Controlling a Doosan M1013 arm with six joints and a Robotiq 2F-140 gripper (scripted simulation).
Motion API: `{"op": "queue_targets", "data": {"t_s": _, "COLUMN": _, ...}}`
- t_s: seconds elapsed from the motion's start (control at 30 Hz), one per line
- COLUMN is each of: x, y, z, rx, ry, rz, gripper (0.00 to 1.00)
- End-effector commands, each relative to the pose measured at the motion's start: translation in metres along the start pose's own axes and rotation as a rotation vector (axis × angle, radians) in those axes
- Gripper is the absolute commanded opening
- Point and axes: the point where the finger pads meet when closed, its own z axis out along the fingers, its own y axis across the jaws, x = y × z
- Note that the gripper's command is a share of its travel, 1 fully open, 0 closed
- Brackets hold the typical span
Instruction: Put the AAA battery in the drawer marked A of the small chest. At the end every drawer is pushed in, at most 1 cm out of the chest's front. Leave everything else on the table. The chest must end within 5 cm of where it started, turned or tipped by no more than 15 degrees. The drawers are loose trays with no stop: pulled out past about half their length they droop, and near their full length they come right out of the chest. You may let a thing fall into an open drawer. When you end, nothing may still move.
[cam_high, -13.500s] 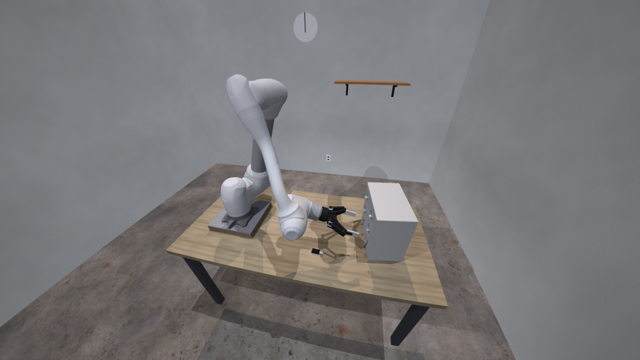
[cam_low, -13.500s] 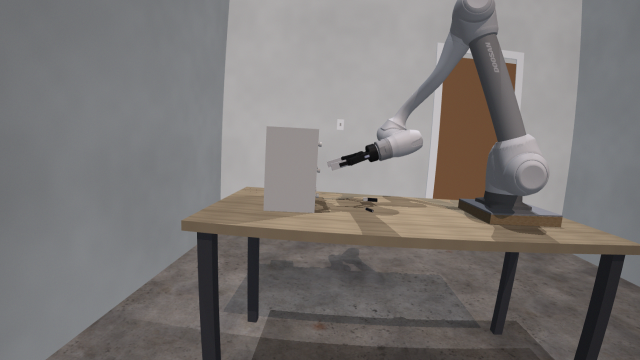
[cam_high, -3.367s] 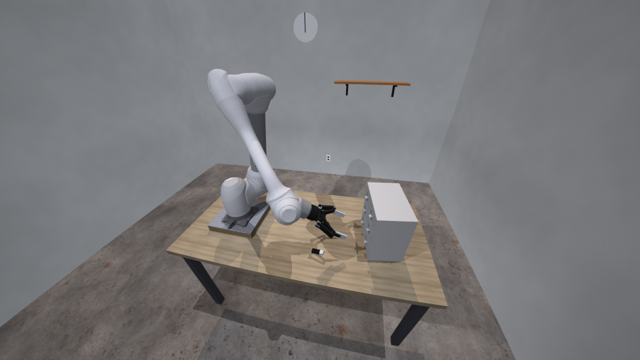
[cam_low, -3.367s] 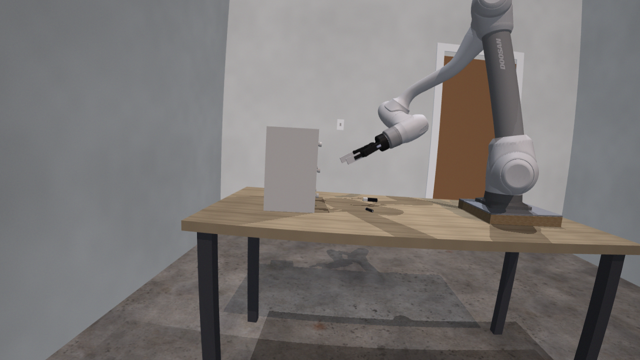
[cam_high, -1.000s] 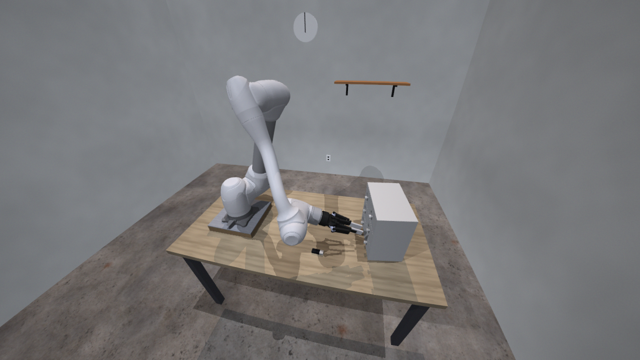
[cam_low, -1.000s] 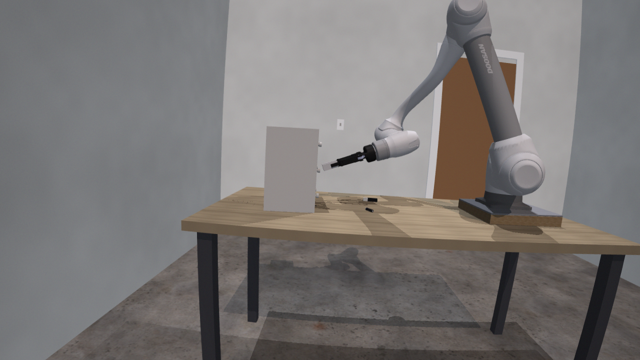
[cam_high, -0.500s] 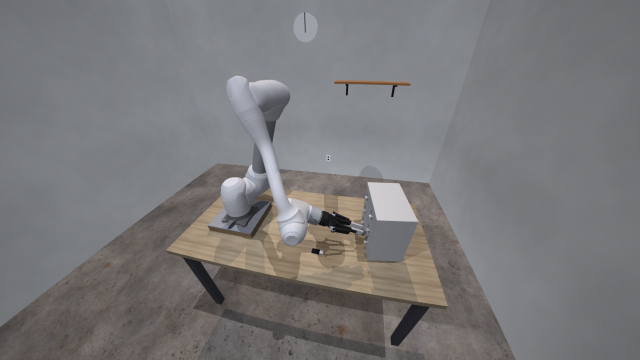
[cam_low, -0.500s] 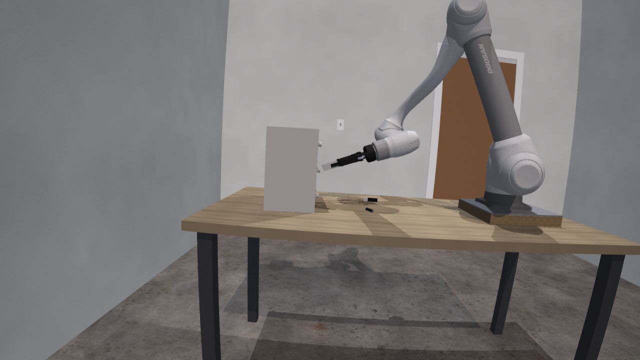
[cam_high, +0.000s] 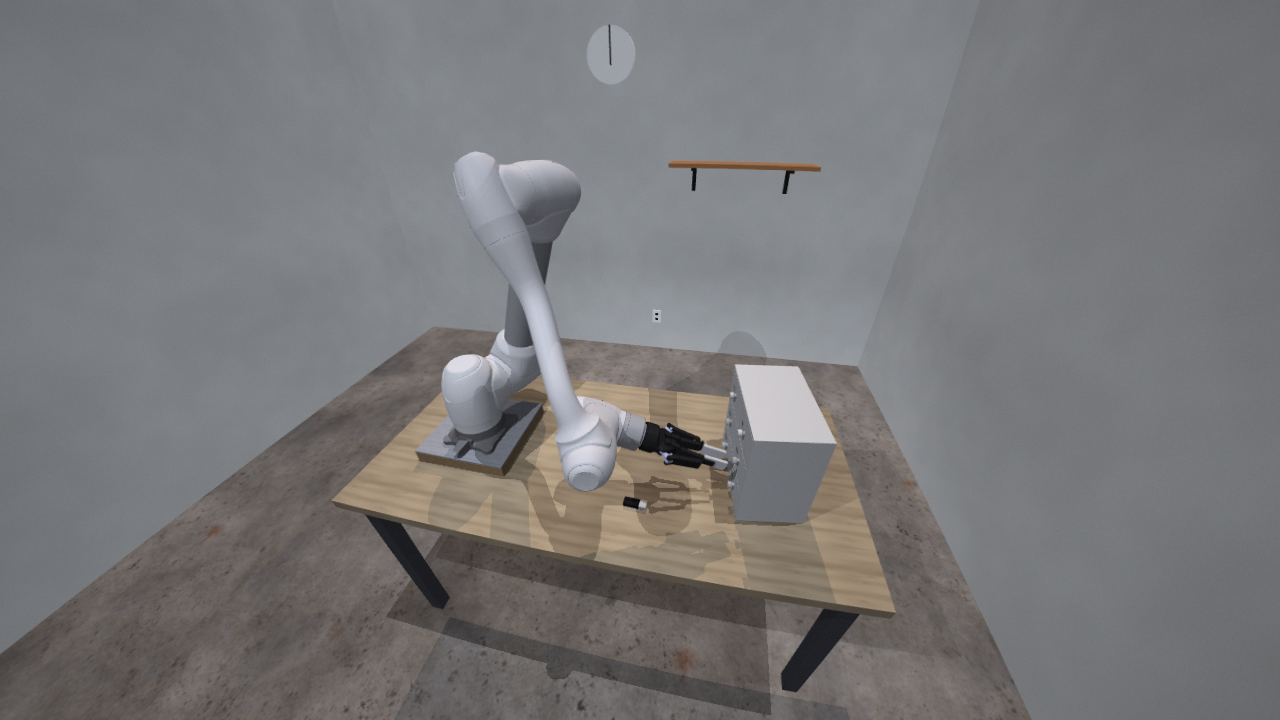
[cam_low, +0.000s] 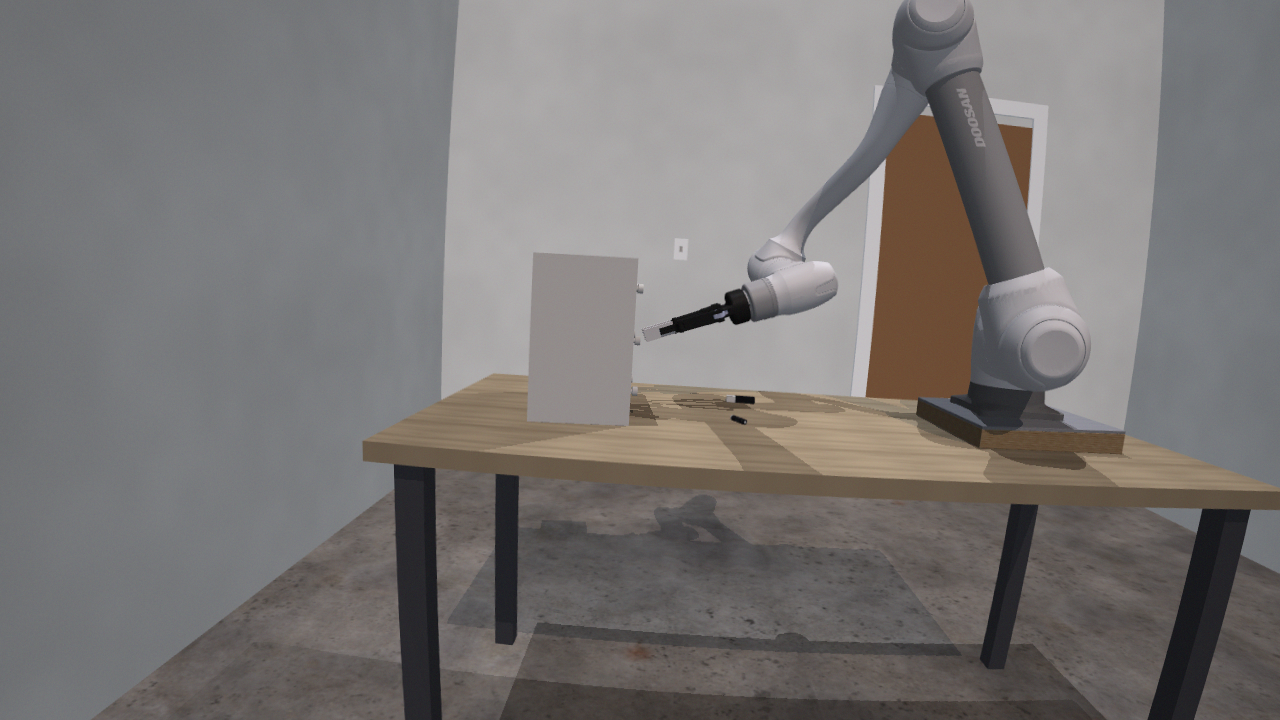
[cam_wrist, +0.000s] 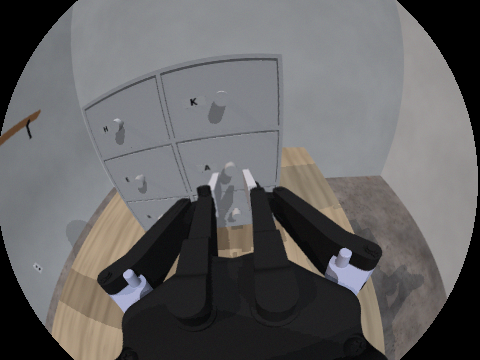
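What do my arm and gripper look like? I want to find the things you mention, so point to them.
The arm (cam_high: 535, 300) (cam_low: 996, 183) is smooth, rounded and white to light grey, with a darker grey link lettered DOOSAN. The gripper (cam_high: 721, 456) (cam_low: 650, 331) (cam_wrist: 231, 181) is black, with two slim linked fingers, pale flat tips and bluish-lilac knuckle parts. No cables or sleeves show.

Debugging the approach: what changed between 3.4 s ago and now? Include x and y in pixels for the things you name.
The gripper (cam_high: 720, 457) (cam_low: 650, 331) (cam_wrist: 231, 181) moved toward the chest (cam_high: 780, 479) (cam_low: 581, 340) (cam_wrist: 255, 110) and slightly down; its fingers narrowed but remain apart. Nothing grasped or released. Unchanged: chest, black-and-white item (cam_high: 632, 503) (cam_low: 742, 399), small black cylinder (cam_low: 738, 419).
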Motion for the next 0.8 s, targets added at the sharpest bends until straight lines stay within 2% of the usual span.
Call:
{"op": "queue_targets", "data": {"t_s": 0.0, "x": 0.001, "y": 0.0, "z": 0.003, "rx": 0.0, "ry": 0.0, "rz": 0.0, "gripper": 0.2}}
{"op": "queue_targets", "data": {"t_s": 0.77, "x": 0.011, "y": 0.0, "z": 0.029, "rx": 0.0, "ry": 0.0, "rz": 0.0, "gripper": 0.2}}
